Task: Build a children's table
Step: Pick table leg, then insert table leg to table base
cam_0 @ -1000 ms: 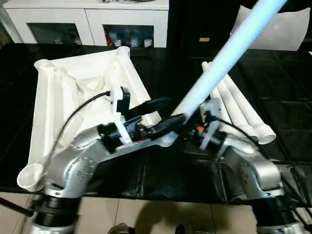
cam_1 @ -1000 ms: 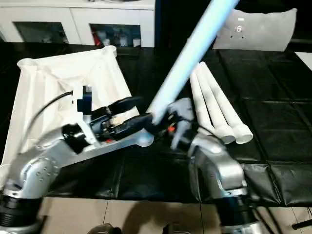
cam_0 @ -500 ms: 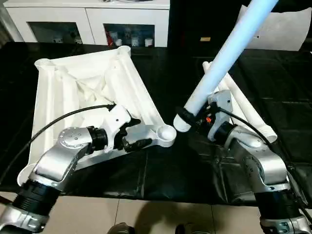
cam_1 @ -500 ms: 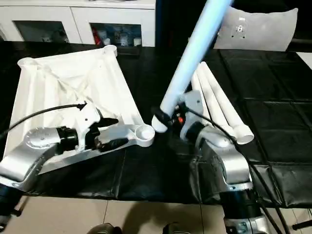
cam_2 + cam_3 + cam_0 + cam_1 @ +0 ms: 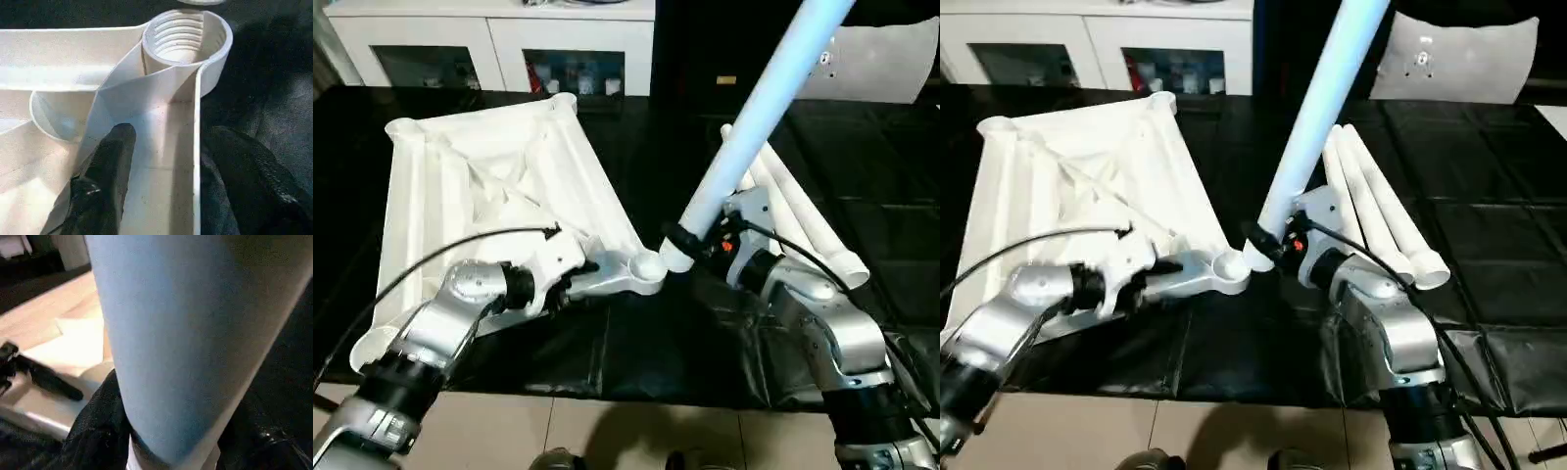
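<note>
You are at the first leg fitting: the large white rectangular plastic table top (image 5: 494, 186) lies underside up on the left half of the black tabletop (image 5: 636, 352), its ribs showing and a round socket at each corner. Your left gripper (image 5: 161, 161) has its two black fingers (image 5: 105, 171) open astride the rim wall of the top just behind the near right corner socket (image 5: 648, 266), one finger inside the rib channel and the other outside the wall, ready to steady that corner. Your right gripper (image 5: 705, 240) has its fingers closed around the lower end of a long white tubular leg (image 5: 754, 117), which slants up and away to the far right. The leg's foot end hangs just beside the socket, on its right, and looks not yet entered. The socket has threads cut inside it, as the left wrist view shows, so the next move likely calls for two things: bring the leg end over the mouth of the socket and tip the leg upright until it stands in line with the socket's bore, then lower and turn it in while the left fingers keep the corner from shifting. Three spare white tubular legs (image 5: 803, 220) lie side by side on the right of the tabletop, waiting for the other corners.
</note>
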